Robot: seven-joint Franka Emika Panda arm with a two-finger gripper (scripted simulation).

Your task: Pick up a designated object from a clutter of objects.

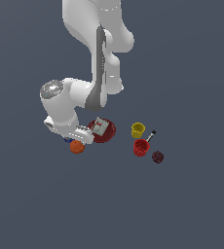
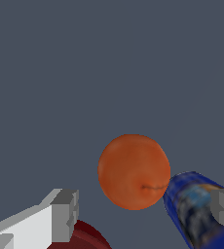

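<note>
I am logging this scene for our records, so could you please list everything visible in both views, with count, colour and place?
orange ball: one, orange, just beyond the gripper, beside the blue can.
blue can: one, blue, beside the ball, mostly hidden under the gripper in the exterior view.
plate: one, dark red, to the exterior view's right of the ball.
box: one, grey and red, lying on the plate.
yellow cup: one, yellow, right of the plate.
red cup: one, red, in front of the yellow cup.
marker: one, white with a black end, beside the cups.
maroon ball: one, dark maroon, farthest right.
gripper: one, white, open, low by the orange ball.
</note>
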